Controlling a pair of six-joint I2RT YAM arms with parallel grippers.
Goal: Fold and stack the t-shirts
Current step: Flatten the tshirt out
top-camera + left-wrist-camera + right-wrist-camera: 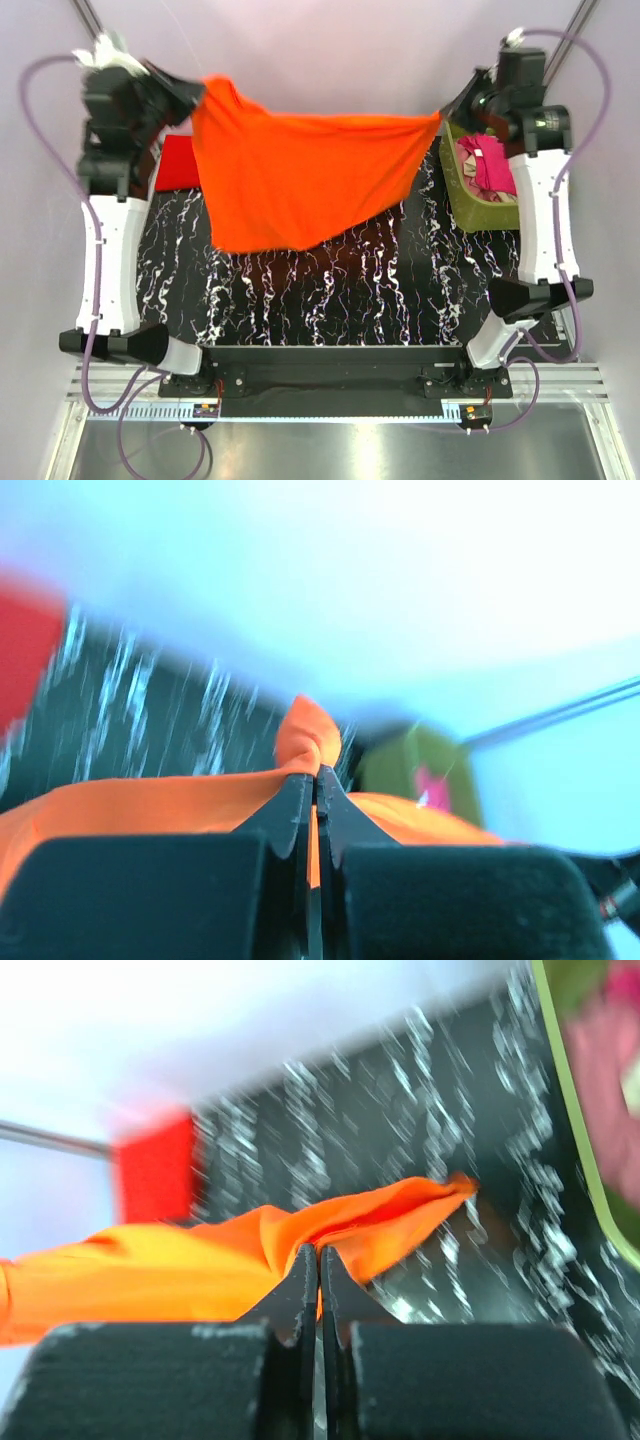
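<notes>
A bright orange t-shirt (pixel 300 175) hangs stretched in the air between both arms, above the far half of the table. My left gripper (pixel 198 92) is shut on its left corner, and the wrist view shows the jaws pinching orange cloth (pixel 305 735). At the other end my right gripper (pixel 443 112) is shut on the right corner, cloth (pixel 400 1215) bunching past its jaw tips. A red t-shirt (pixel 176 162) lies folded at the far left of the table, partly behind the left arm. Magenta pink cloth (pixel 492 165) lies in the tub.
An olive-green tub (pixel 470 195) stands at the far right of the black marbled table (pixel 300 300), beside the right arm. The orange shirt's lower edge hangs over the table's middle.
</notes>
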